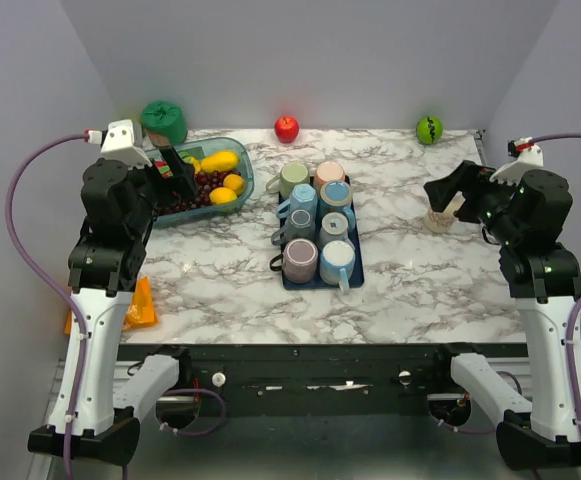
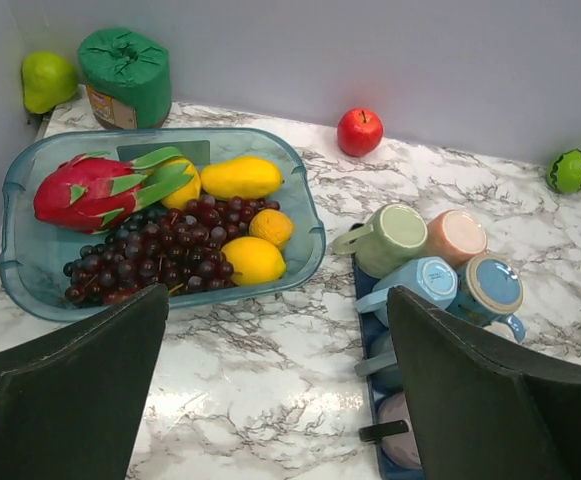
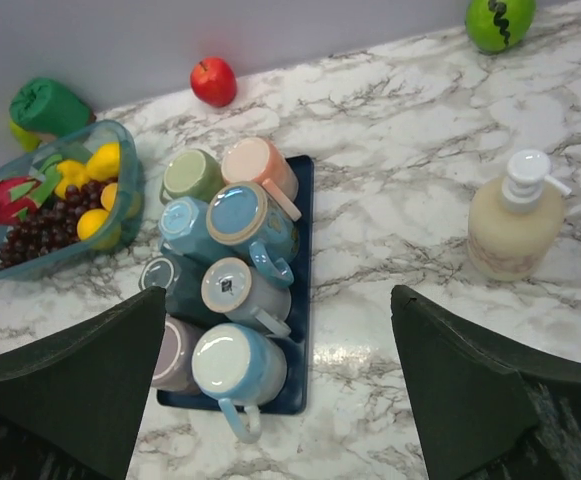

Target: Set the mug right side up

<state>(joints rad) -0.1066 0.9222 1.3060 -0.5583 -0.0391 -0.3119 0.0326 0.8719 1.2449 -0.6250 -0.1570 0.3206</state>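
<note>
- Clearly nothing gripped yet: left hand [image 2: 280, 400] spread wide and bare, raised over the counter [image 2: 270, 350] close to the fruit bowl [image 2: 310, 228]; right hand [image 3: 270, 400] likewise spread wide and bare, raised at the counter's right side.
- Packed two abreast on the dark tray [image 3: 302, 340] mid-counter: the mugs [image 3: 238, 215], several of them base-up, among them the near blue mug [image 3: 238, 365] and the marked mug [image 3: 232, 285] right behind it; cannot tell the intended one.
- Likely trouble: nudging a neighbour while closing on one mug, with walls touching or nearly so; snagging a jutting handle; dragging the whole tray; slipping on a glazed wall mid-turn and dropping the mug onto the rest.
- Worth watching on the right: soap bottle [image 3: 510, 225], upright and very near the right hand, easy to topple with a wide swing.
- Open room: bare marble between tray and bottle, and in front of the tray toward the near edge; probably the safest spot for setting a righted mug down.
- Tighter on the left: bowl rim near the tray's far corner, walls to either side and behind.
</note>
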